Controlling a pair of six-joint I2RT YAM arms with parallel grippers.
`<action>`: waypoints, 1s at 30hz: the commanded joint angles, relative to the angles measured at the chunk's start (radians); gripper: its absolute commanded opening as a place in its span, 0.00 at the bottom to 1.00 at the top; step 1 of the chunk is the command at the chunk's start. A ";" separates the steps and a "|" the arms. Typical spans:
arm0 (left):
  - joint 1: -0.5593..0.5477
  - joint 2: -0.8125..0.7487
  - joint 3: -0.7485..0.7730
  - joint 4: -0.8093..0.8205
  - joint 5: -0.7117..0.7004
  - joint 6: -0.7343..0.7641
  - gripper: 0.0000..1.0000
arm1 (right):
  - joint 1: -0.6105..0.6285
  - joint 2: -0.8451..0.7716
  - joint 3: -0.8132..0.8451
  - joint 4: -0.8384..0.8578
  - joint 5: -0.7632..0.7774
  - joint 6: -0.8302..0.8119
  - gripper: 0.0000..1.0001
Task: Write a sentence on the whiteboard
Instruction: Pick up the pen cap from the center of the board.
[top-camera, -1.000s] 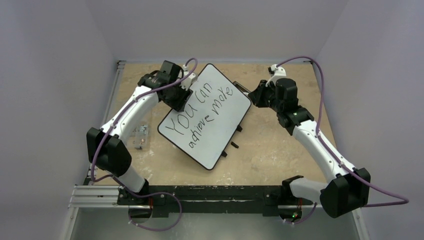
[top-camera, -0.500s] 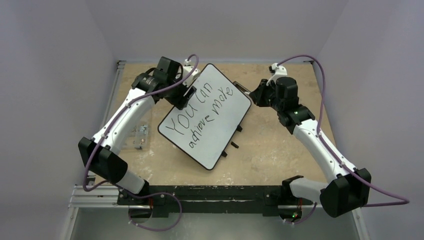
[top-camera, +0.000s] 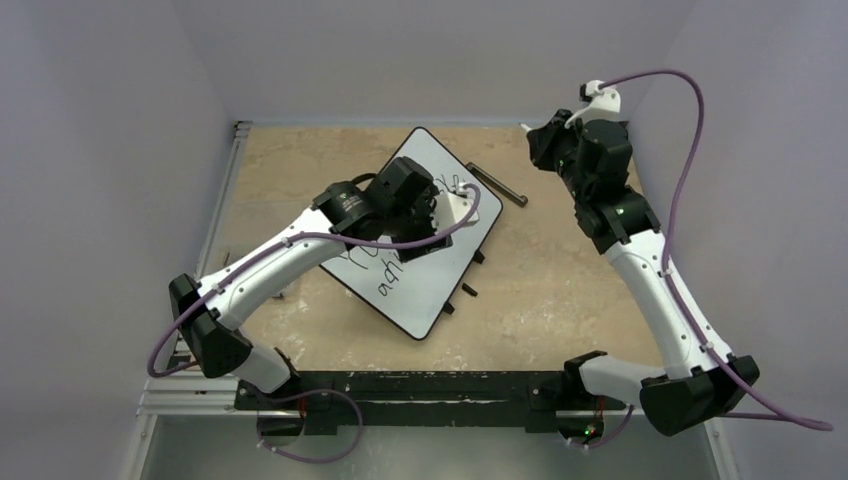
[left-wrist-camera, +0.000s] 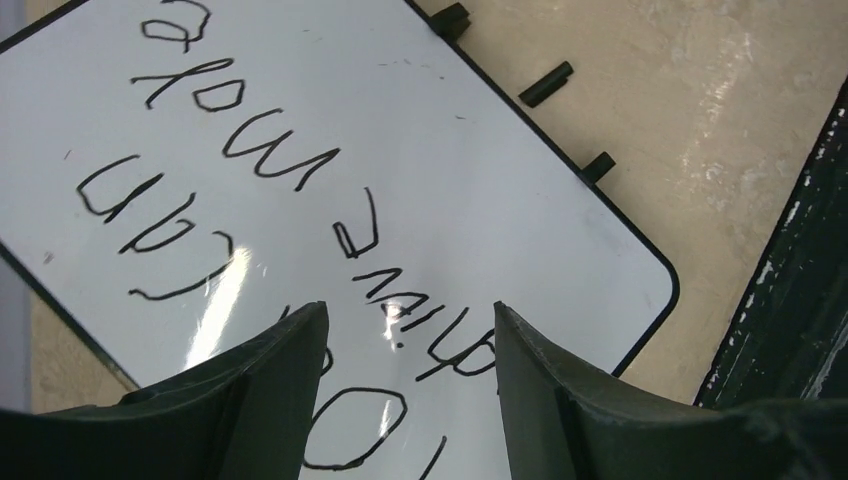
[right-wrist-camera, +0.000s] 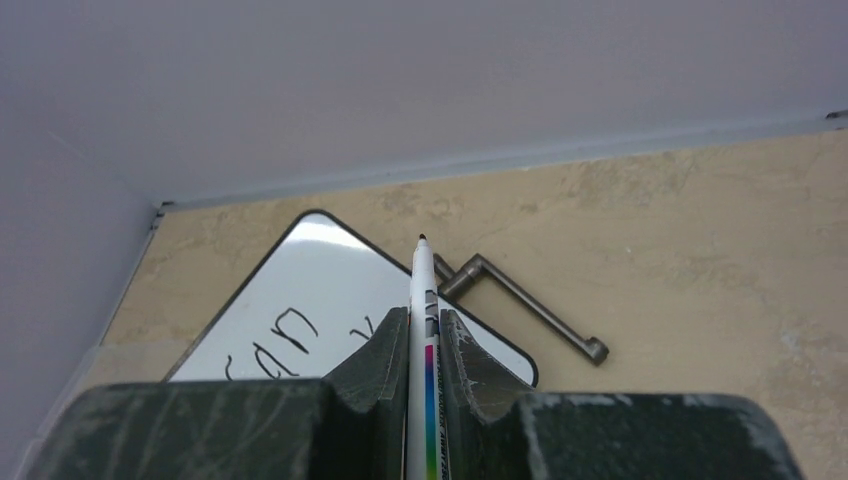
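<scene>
Whiteboard (left-wrist-camera: 520, 190) just beneath left gripper (left-wrist-camera: 408, 318)

This looks like a robotics lab test cell, though little beyond the enclosure shows. Plain pale walls (top-camera: 100, 150) box in a bare tan tabletop (top-camera: 570, 290) on three sides. At its near edge a left arm (top-camera: 280, 262) and a right arm (top-camera: 655, 290), both white and black, are mounted on a black bar (top-camera: 430, 385) beside an aluminium rail (top-camera: 190, 392). They trail purple cables (top-camera: 655, 72).
</scene>
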 joint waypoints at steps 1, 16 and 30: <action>-0.057 0.030 -0.056 0.083 0.091 0.103 0.60 | -0.001 -0.025 0.161 -0.006 0.111 -0.021 0.00; -0.184 0.317 -0.010 0.207 0.183 0.251 0.51 | -0.001 -0.038 0.328 -0.073 0.031 0.014 0.00; -0.186 0.486 0.080 0.201 0.177 0.306 0.45 | -0.002 -0.110 0.262 -0.090 -0.007 0.021 0.00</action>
